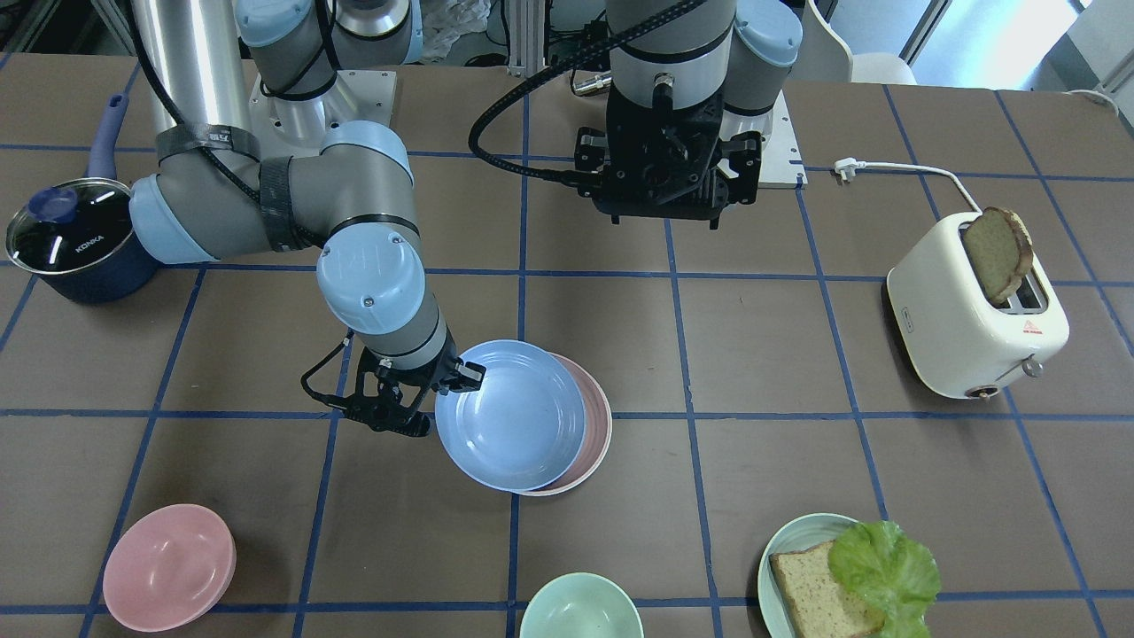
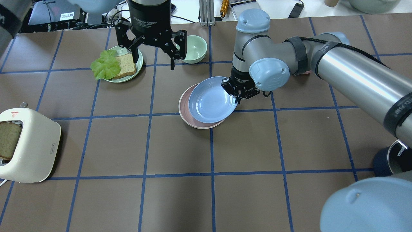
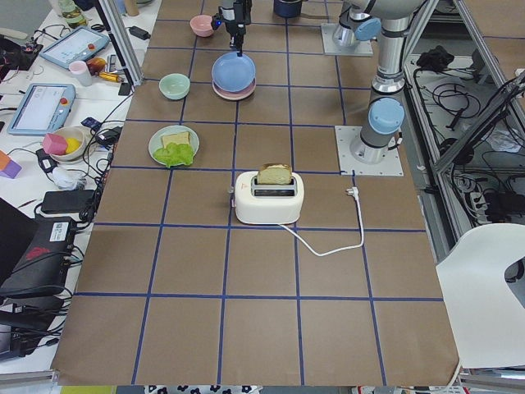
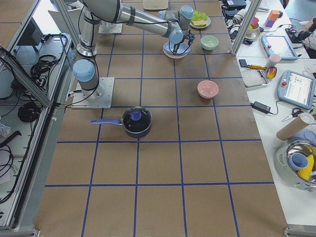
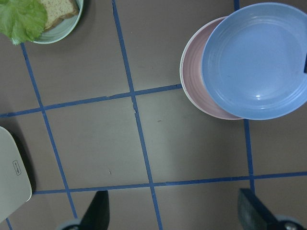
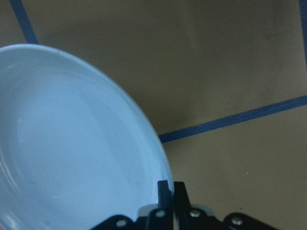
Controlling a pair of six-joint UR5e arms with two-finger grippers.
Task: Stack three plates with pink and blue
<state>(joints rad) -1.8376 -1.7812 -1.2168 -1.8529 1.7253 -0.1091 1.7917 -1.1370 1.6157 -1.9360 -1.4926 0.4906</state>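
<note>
My right gripper (image 2: 237, 96) is shut on the near-right rim of the periwinkle blue plate (image 2: 210, 100). It holds the plate over the pale pink plate (image 2: 185, 106), shifted to the right so that the pink plate's left part shows. In the right wrist view the fingers (image 6: 165, 191) pinch the blue rim (image 6: 72, 143). A thin pale edge shows under the pink plate (image 5: 194, 76); I cannot tell whether it is the cream-white plate. My left gripper (image 2: 154, 54) is open and empty, high above the table.
A mint bowl (image 2: 193, 48) and a teal plate (image 2: 139, 66) with bread and lettuce sit beyond the stack. A pink bowl (image 1: 168, 567), a lidded pot (image 1: 75, 239) and a cream toaster (image 1: 974, 319) with bread stand around the table.
</note>
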